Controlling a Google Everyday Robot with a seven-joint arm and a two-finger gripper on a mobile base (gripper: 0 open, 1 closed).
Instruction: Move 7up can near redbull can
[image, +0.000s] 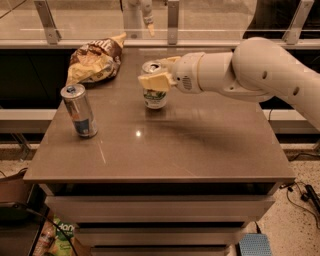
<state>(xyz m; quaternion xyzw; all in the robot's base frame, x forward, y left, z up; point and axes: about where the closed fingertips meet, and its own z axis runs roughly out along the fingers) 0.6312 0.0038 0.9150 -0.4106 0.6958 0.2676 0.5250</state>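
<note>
Camera view shows a brown worktop (200, 150) with the white arm (260, 75) reaching in from the right side of the frame toward upper centre. The claw (153, 72) sits at the end of the arm, just above the middle of the frame, and it is clamped on the 7up can (155, 99). One pale finger (152, 81) crosses the front of the can's upper body, and the other lies behind the rim, so the can sits between them. Only the lower green and white part of the can and part of its silver top show past the claw. The can stands upright; whether its base touches the worktop or hangs just above it, I cannot tell.

The redbull can (79, 111) stands upright at the left of the frame, near the worktop's left edge, well apart from the 7up can and lower in the picture. A crumpled chip bag (95, 62) lies in the upper left, at the back of the worktop, behind the redbull can and to the left of the claw.
</note>
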